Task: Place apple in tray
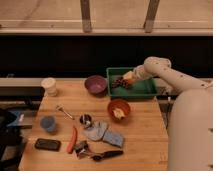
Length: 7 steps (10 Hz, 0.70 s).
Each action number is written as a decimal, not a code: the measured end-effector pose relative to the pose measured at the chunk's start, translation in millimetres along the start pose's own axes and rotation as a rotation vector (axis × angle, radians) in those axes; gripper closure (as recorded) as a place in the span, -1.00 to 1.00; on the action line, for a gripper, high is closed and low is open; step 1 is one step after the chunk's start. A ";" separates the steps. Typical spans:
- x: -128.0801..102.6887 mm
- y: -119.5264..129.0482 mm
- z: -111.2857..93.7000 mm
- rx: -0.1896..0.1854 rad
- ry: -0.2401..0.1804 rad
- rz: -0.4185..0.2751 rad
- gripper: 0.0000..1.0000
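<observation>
The green tray [146, 90] stands at the back right of the wooden table. My gripper [126, 79] is at the end of the white arm that reaches in from the right, low over the left half of the tray. A small yellow-orange apple [129, 75] shows right at the gripper's tip, inside the tray's outline. I cannot tell whether the apple rests on the tray floor or is held. A dark brown lumpy cluster [118, 83] lies in the tray just left of the gripper.
A dark purple bowl [95, 84] sits left of the tray and an orange bowl [119, 109] with pale food in front of it. A white cup [49, 86], blue cup [48, 123], black phone [47, 144], red-orange stick [73, 139] and blue cloth [103, 132] lie further left and front.
</observation>
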 end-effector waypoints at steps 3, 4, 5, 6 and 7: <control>4.1 -36.6 8.5 -0.012 -0.024 0.077 1.00; 7.7 -46.4 11.8 -0.016 -0.029 0.115 1.00; 10.7 -50.7 17.2 -0.019 -0.031 0.137 1.00; 16.1 -56.6 24.5 -0.019 -0.029 0.162 1.00; 17.9 -62.5 24.3 -0.018 -0.031 0.179 1.00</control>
